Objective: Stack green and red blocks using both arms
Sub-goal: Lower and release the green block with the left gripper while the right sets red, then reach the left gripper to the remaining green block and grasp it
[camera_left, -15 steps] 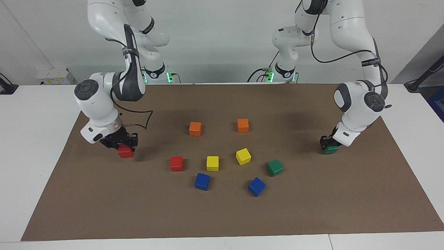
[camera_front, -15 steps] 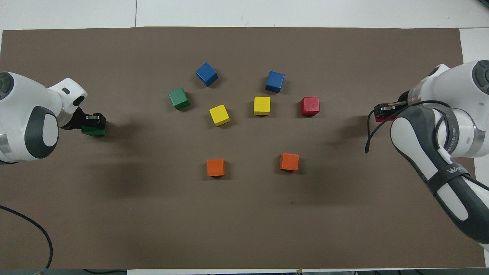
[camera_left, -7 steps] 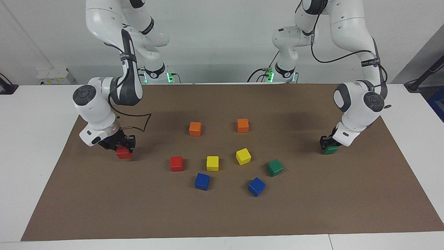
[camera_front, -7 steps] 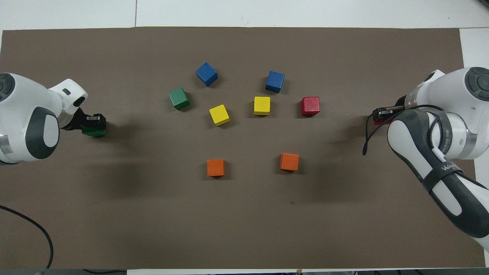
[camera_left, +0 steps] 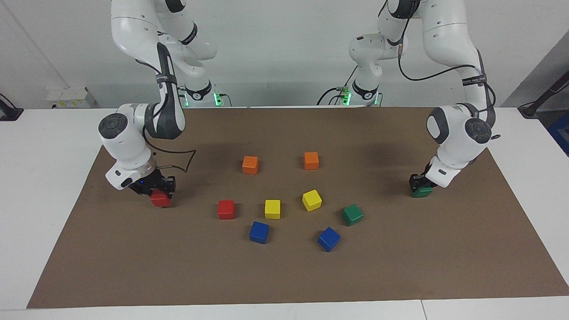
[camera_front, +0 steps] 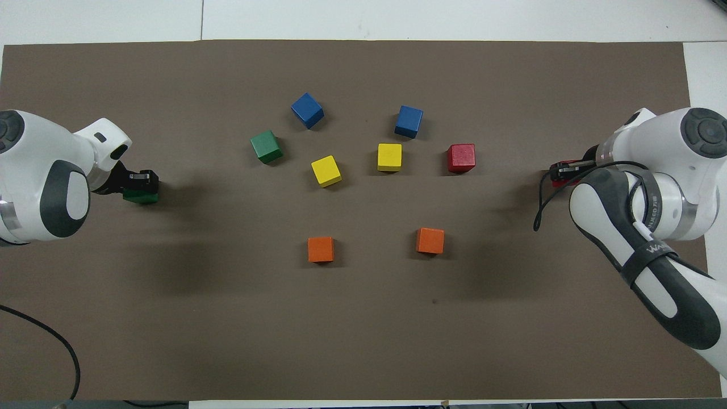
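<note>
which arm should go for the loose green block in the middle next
Left: the left gripper already grips a green block, and the loose green block lies toward its end. The right gripper holds a red block.

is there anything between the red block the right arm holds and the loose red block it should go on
Nothing visible. The right end effector is shut on a red block at its end of the brown mat. The loose red block lies toward the middle, with bare mat between them; the yellow block sits past it.
</note>
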Controlling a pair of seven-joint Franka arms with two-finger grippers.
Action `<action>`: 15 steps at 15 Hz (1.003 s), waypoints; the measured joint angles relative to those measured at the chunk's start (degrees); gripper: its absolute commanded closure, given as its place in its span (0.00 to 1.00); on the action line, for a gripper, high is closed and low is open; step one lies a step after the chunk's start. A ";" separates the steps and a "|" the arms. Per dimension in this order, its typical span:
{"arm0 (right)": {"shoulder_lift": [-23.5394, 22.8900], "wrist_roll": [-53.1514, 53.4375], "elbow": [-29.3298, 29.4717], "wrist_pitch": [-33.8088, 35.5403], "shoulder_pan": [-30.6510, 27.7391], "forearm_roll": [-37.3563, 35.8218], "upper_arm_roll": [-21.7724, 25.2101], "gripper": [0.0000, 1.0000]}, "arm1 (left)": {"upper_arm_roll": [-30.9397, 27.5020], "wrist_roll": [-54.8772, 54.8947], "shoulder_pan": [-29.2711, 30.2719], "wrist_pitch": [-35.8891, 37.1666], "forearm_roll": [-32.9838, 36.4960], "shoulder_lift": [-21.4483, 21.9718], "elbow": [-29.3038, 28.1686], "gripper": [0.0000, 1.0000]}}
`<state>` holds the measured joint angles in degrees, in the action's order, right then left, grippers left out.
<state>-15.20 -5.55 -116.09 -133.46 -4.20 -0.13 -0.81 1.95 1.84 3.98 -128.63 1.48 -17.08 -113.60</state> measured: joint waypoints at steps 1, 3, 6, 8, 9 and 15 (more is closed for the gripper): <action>-0.06 0.00 -0.03 0.00 0.00 0.00 0.00 1.00 | 0.00 0.00 0.00 -0.02 0.00 0.00 0.00 0.00; -0.21 -0.01 -0.10 0.00 0.00 0.00 0.00 1.00 | 0.00 -0.01 0.00 -0.05 0.00 0.01 0.08 0.00; -0.41 -0.01 -0.32 0.00 0.00 0.00 0.00 1.00 | 0.00 -0.04 0.01 0.26 -0.01 0.05 1.58 0.00; -0.42 -0.01 -0.38 0.00 0.00 0.00 0.00 1.00 | 0.06 -0.12 0.00 1.89 -0.16 0.11 4.03 0.00; -0.43 -0.01 -0.40 0.00 0.00 0.00 -0.01 1.00 | 0.10 -0.19 0.00 3.07 -0.64 0.13 5.45 0.00; -0.81 -0.01 -0.55 -0.05 0.00 0.00 -0.01 1.00 | 0.86 -15.86 -5.51 4.41 -4.10 -0.67 11.05 0.00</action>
<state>-16.01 -5.56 -116.63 -133.51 -4.20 -0.13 -0.82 2.81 -14.02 -1.52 -124.21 -2.62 -17.75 -102.55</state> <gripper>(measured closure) 0.449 0.000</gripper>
